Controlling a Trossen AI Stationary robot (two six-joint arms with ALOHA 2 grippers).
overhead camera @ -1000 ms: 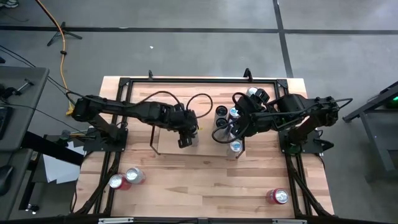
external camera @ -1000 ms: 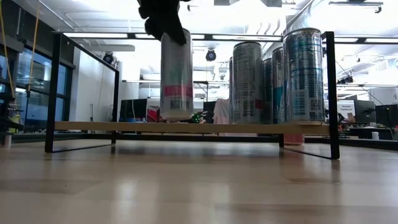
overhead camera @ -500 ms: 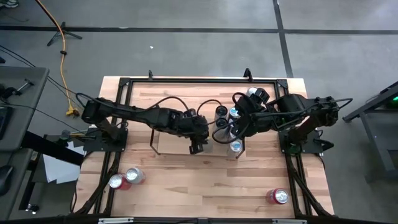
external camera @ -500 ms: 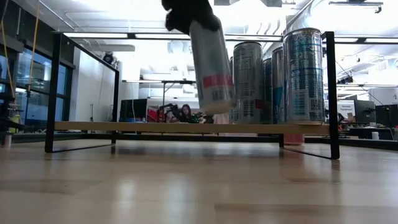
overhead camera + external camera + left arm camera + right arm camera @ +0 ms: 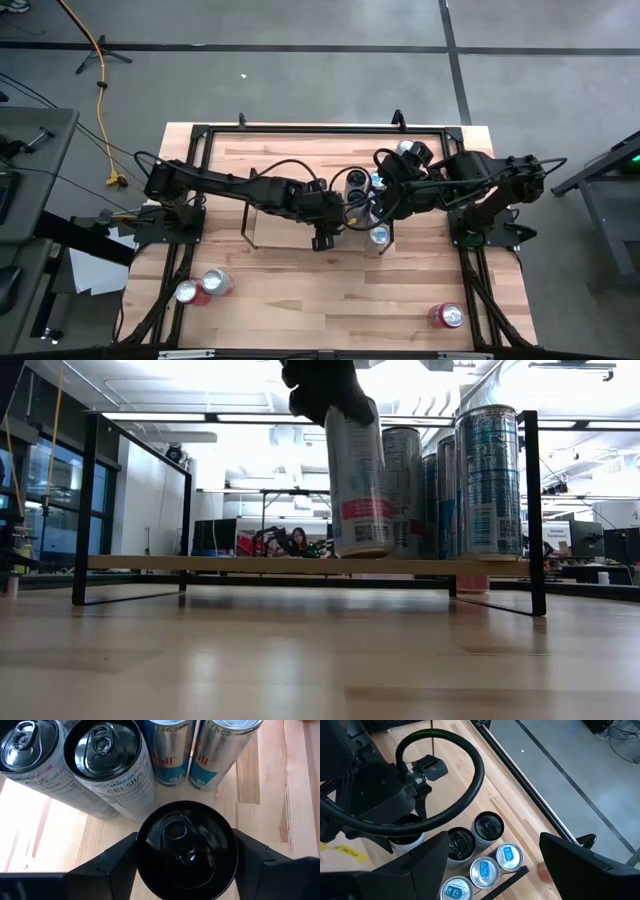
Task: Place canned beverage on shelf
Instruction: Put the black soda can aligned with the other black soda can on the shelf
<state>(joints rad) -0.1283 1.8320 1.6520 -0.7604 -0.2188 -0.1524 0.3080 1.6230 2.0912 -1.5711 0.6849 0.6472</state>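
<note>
Across the wood-plank tabletop (image 5: 300, 300) with its black metal rails, the low view looks into a bright room of glass walls, ceiling lights and distant desks, where a person (image 5: 298, 541) sits far behind. Grey floor surrounds the table in the high view, an orange cable (image 5: 100, 60) trailing over it.

Near the table's middle stands the shelf (image 5: 200, 563), a low light-wood board between black wire end frames. Its right end carries a cluster of upright cans (image 5: 487, 480): the left wrist view shows two pale Celsius cans (image 5: 107, 765) with black lids and two blue-and-silver ones (image 5: 172, 750) behind them.

The left gripper (image 5: 185, 850) pinches the canned beverage (image 5: 358, 485) from both sides at its black top; the can is slightly tilted, just beside the cluster, its base at the board, though contact cannot be told. The right gripper (image 5: 492, 870) hovers over the cluster with fingers spread and nothing between them.

Only the high view shows the spare cans standing on the tabletop: two (image 5: 203, 286) at the front left and one (image 5: 446, 316) at the front right.
</note>
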